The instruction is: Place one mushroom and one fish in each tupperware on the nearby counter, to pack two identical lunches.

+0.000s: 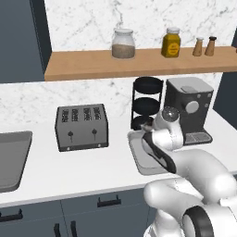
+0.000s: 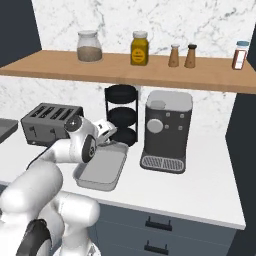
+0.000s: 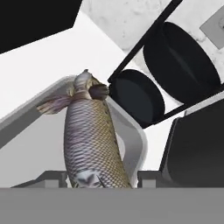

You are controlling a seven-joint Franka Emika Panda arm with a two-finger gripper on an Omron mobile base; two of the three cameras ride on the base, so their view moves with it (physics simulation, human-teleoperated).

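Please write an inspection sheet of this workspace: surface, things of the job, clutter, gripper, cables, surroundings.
Surface: white counter over dark drawers.
Job's things: one grey tupperware in front of the rack; a fish hangs over its corner. A second tray lies at far left. Mushroom: nothing seen.
Clutter: toaster, black rack, coffee machine.
Gripper: gripper shut on fish, above the tupperware.
Cables: nothing seen.
Surroundings: marble wall; wooden shelf with a jar, a yellow jar, two shakers and a small bottle.
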